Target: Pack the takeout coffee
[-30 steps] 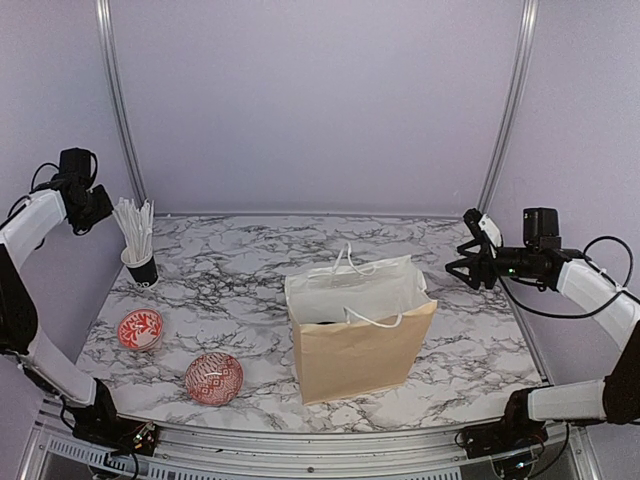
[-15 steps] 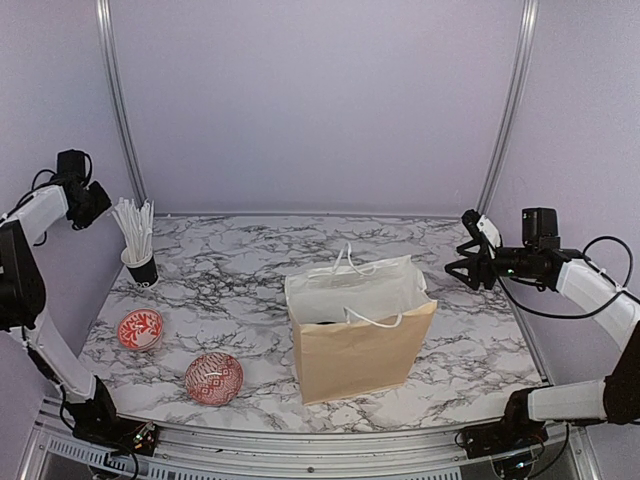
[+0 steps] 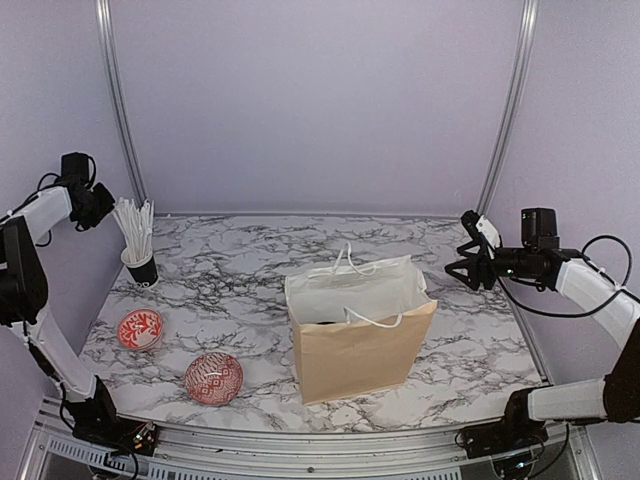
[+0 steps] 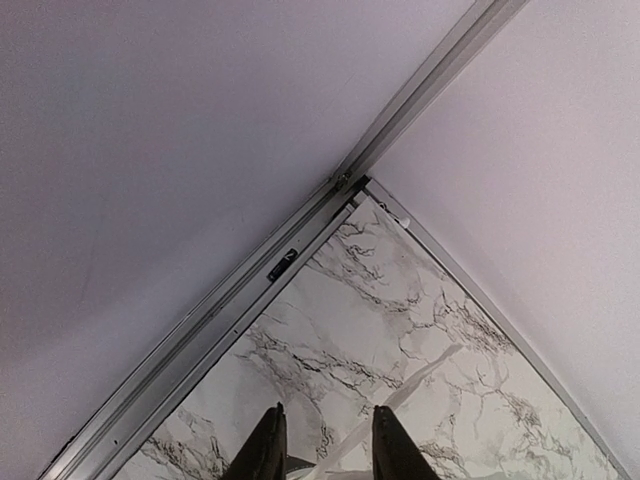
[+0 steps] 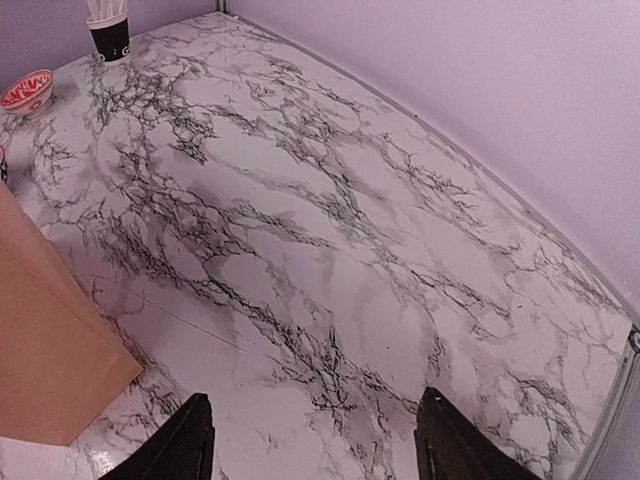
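Left arm (image 3: 45, 205) has folded back toward the wall (image 3: 40, 110), left end effector (image 4: 330, 415) part open, empty; right end effector (image 5: 315, 400) wide open, empty. No takeout coffee on the counter (image 3: 240, 270), only a dark shape low inside the paper bag (image 3: 350, 355), can't tell what. Risk: an arm snagging the bag's handles (image 3: 372, 322) tips it; no writing legible.

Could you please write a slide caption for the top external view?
Tan paper bag stands open mid-table, patterned bowls near left, left gripper and right gripper open, raised at either side.
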Available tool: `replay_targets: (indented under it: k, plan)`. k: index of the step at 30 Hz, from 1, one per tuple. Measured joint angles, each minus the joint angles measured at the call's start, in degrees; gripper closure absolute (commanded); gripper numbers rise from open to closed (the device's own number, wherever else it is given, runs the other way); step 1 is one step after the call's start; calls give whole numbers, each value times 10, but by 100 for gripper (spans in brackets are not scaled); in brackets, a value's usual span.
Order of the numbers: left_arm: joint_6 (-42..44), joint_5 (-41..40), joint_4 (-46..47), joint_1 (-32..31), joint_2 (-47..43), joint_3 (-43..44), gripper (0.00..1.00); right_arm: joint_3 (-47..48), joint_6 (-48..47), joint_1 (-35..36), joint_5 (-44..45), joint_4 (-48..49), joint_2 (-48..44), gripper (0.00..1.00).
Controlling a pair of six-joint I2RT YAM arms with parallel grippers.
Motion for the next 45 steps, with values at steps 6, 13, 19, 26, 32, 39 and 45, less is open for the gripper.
replay_targets:
  k: [6, 13, 19, 26, 32, 39, 45]
  plan:
    - [-2, 8, 4, 0, 10, 0, 76, 0, -1, 0, 3, 0, 1, 34]
    - [-4, 17, 9, 0, 17, 0, 100, 0, -2, 0, 6, 0, 3, 33]
    - [2, 13, 8, 0, 8, -1, 100, 0, -2, 6, 8, 0, 4, 34]
    - [4, 8, 10, 0, -48, -8, 100, 0, -2, 22, 10, -3, 11, 33]
    - [0, 17, 15, 0, -72, -30, 65, 0, -5, 24, 11, -4, 11, 33]
    - [-23, 57, 16, 0, -53, -47, 63, 0, -6, 24, 13, -4, 11, 34]
    - [-34, 69, 18, 0, -43, -52, 67, 0, -8, 25, 15, -4, 12, 33]
